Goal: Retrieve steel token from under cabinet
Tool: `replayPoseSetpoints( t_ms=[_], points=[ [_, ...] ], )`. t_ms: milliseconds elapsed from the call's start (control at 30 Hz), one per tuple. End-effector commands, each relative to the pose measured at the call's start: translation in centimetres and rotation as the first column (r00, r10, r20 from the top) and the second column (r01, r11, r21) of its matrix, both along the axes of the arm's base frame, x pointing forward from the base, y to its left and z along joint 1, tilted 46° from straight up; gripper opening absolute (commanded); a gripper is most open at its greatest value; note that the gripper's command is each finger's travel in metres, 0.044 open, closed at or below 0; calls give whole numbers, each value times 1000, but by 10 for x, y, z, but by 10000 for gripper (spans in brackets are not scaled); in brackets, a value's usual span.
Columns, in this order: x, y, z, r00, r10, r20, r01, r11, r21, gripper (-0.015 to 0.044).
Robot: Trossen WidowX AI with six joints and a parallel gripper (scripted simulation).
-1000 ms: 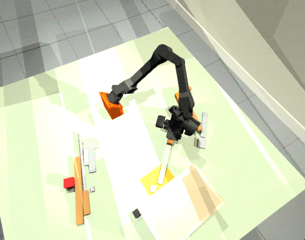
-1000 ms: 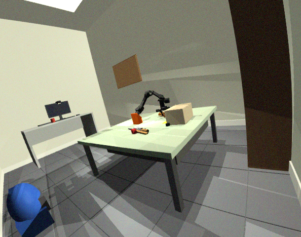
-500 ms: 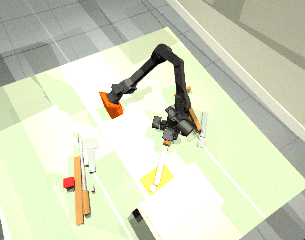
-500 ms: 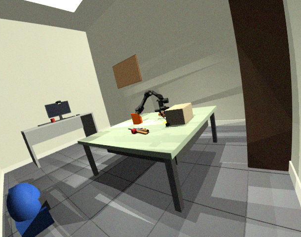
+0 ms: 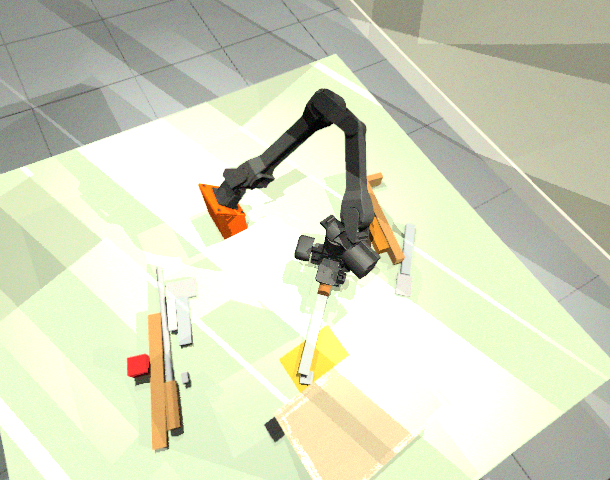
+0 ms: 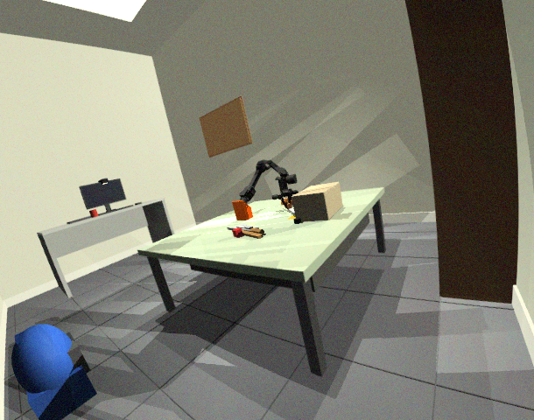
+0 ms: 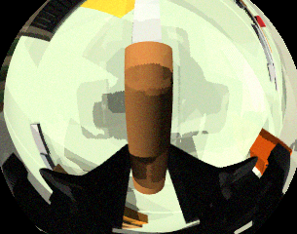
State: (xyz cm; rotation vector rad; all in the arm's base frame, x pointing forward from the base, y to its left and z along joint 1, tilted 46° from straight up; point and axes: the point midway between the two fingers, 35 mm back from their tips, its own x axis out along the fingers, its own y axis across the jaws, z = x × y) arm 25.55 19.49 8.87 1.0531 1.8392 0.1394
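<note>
My gripper point(image 5: 328, 279) point(image 7: 147, 147) is shut on the brown handle point(image 5: 324, 289) point(image 7: 148, 111) of a long tool. The tool's white shaft point(image 5: 312, 331) point(image 7: 147, 19) runs forward across the yellow marked area point(image 5: 331, 356) point(image 7: 108, 0) point(image 6: 298, 220), and its tip ends near the front edge of the tan cabinet point(image 5: 346, 431) point(image 6: 317, 200). The tool lies low, at or close to the table top. The steel token shows on the yellow marked area, at the tool's tip. The vent slots at the cabinet's foot are too small to make out.
Brown sticks point(image 5: 384, 227) and a white stick point(image 5: 406, 257) lie right of the arm. At the left lie wooden planks point(image 5: 157, 382), white and grey tools point(image 5: 182, 310), a red cube point(image 5: 138, 365) and a small grey block point(image 5: 185, 378). A black block point(image 5: 274, 428) sits by the cabinet's corner. The orange arm base point(image 5: 226, 215) stands behind.
</note>
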Motion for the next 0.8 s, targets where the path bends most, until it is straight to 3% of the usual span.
replayPoseSetpoints(
  t_ms=[0,767],
  points=[
    [2,-8,-6,1000,-7,8,7,1000,-4,0],
    [1,-34,-33,1000,-7,8,7,1000,-6,0]
  ],
)
